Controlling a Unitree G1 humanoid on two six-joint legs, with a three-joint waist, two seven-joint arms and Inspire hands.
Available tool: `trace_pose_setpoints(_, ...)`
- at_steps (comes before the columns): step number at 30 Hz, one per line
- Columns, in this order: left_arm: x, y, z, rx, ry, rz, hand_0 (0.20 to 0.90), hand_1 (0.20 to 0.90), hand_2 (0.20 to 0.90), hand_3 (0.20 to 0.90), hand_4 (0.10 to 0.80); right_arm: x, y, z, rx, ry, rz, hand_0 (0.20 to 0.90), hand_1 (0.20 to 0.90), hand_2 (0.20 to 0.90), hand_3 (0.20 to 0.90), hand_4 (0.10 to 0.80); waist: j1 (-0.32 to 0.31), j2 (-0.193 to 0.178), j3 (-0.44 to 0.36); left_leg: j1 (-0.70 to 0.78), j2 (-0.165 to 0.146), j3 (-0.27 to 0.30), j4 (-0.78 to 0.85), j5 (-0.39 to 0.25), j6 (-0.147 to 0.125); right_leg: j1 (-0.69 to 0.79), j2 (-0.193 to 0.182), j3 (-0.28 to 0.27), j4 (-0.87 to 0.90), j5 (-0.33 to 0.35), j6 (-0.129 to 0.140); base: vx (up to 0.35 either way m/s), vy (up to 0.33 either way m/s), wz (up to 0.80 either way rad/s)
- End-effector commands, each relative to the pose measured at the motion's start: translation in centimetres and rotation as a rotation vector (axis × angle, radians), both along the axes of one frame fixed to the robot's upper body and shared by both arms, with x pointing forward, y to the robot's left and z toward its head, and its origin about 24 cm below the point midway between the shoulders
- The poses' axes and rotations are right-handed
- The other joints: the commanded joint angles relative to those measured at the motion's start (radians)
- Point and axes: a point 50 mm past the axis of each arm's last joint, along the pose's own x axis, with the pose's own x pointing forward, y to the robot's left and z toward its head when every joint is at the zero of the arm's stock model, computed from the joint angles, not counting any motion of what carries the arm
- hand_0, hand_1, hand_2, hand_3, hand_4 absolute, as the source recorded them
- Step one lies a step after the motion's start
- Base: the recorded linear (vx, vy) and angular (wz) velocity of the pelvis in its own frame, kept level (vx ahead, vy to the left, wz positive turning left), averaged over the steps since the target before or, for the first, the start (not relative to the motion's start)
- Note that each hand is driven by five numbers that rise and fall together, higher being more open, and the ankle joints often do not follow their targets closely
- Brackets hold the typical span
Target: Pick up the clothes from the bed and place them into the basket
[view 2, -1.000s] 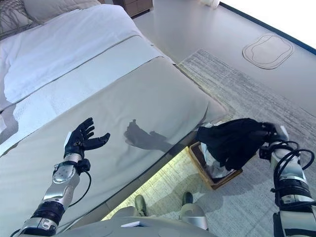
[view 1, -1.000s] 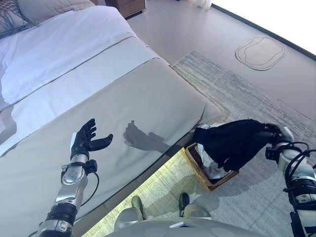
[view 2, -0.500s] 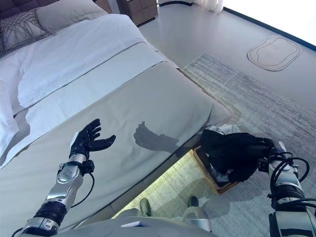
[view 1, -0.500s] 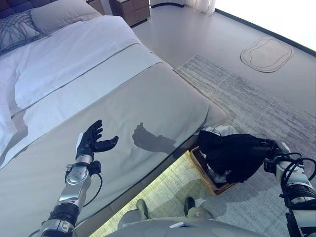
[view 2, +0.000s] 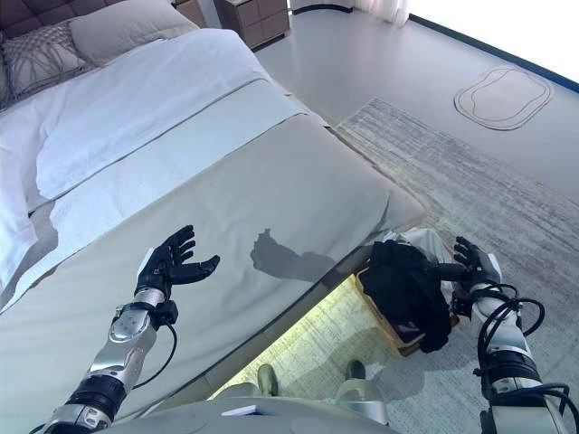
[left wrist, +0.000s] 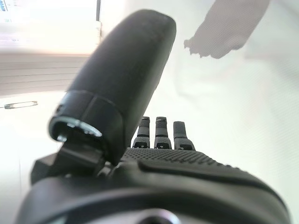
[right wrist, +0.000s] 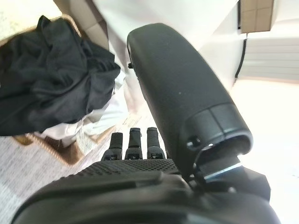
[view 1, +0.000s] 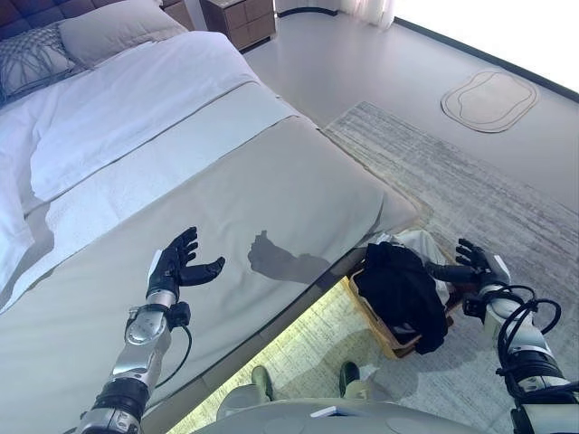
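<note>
The left hand hovers over the grey bed, fingers spread, holding nothing. Well off toward the right hand, the black garment lies heaped in the wooden basket on top of white clothes, draping over its rim. Just beside it, the right hand has its fingers splayed, empty. The basket stands on a pale rug at the bed's edge.

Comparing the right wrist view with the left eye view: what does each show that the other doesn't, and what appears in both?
Only the right wrist view: close detail of white clothes under the black garment.

Only the left eye view: the bed's pillows and the open left hand above the cover.

Both: the open right hand, empty beside the basket, with the black garment piled in it.
</note>
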Motion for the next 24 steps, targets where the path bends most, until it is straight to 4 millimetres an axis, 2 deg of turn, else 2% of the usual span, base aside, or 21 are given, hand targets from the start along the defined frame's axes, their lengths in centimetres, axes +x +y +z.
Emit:
trace_pose_setpoints(1, 1.1, 1.1, 2.0, 0.046, -0.114, -0.005, 0.9, 0.9, 0.9, 0.9, 0.8, 2.5, 0.2, 4.0, -0.039, -0.236, 0.039, 0.9, 0.9, 0.9, 0.9, 0.8, 0.009, -0.02, -0.041, -0.037, 0.044, -0.06, 0.006, -0.008, -0.058, -0.047, 0.003, 0.01, 0.129, -0.096, 0.006, 0.043, 0.0, 0.0)
trace_pose_setpoints(6, 0.5, 1.1, 1.2, 0.068, -0.067, -0.031, 0.9, 0.9, 0.9, 0.9, 0.8, 2.8, 1.5, 4.4, -0.052, -0.274, 0.092, 0.9, 0.9, 0.9, 0.9, 0.8, 0.007, -0.023, -0.045, -0.036, 0.049, -0.058, 0.008, -0.007, -0.058, -0.047, 0.007, 0.01, 0.131, -0.098, 0.006, 0.0, 0.0, 0.0)
trace_pose_setpoints(7, 0.2, 0.9, 0.8, 0.072, -0.048, -0.05, 0.9, 0.9, 0.9, 0.9, 0.8, 3.0, 2.5, 4.6, -0.1, -0.28, 0.134, 0.9, 0.9, 0.9, 0.9, 0.8, 0.005, -0.023, -0.045, -0.037, 0.05, -0.057, 0.011, -0.007, -0.059, -0.047, 0.007, 0.01, 0.134, -0.1, 0.006, 0.0, 0.0, 0.0)
trace_pose_setpoints(14, -0.1, -0.1, 0.2, 0.149, 0.0, -0.157, 0.9, 0.9, 0.9, 0.9, 0.8, 3.3, 6.2, 5.5, -0.352, -0.284, 0.377, 0.9, 0.9, 0.9, 0.9, 0.8, 0.003, -0.022, -0.044, -0.047, 0.046, -0.061, 0.02, -0.008, -0.057, -0.049, 0.002, 0.008, 0.14, -0.107, 0.009, 0.003, 0.034, 0.0)
trace_pose_setpoints(15, -0.1, -0.5, 0.1, 0.167, 0.002, -0.188, 0.9, 0.9, 0.9, 0.9, 0.8, 3.2, 7.4, 5.5, -0.396, -0.284, 0.452, 0.9, 0.9, 0.9, 0.9, 0.8, 0.006, -0.021, -0.043, -0.051, 0.043, -0.065, 0.024, -0.009, -0.057, -0.05, -0.001, 0.003, 0.144, -0.109, 0.01, -0.004, 0.038, 0.01)
trace_pose_setpoints(21, -0.7, -0.9, -0.5, 0.159, 0.045, -0.24, 0.9, 0.9, 0.9, 0.9, 0.8, 2.6, 10.1, 5.9, -0.542, -0.307, 0.673, 0.9, 0.9, 0.9, 0.9, 0.8, 0.027, -0.025, -0.044, -0.063, 0.033, -0.084, 0.033, -0.01, -0.056, -0.041, -0.01, -0.019, 0.149, -0.118, 0.009, 0.022, 0.021, 0.04)
trace_pose_setpoints(24, -0.9, -1.1, -0.8, 0.156, 0.067, -0.259, 0.9, 0.9, 0.9, 0.9, 0.8, 2.6, 10.7, 6.5, -0.616, -0.32, 0.73, 0.9, 0.9, 0.9, 0.9, 0.8, 0.043, -0.026, -0.043, -0.069, 0.025, -0.099, 0.033, -0.009, -0.055, -0.035, -0.01, -0.032, 0.154, -0.123, 0.009, 0.023, -0.008, 0.15)
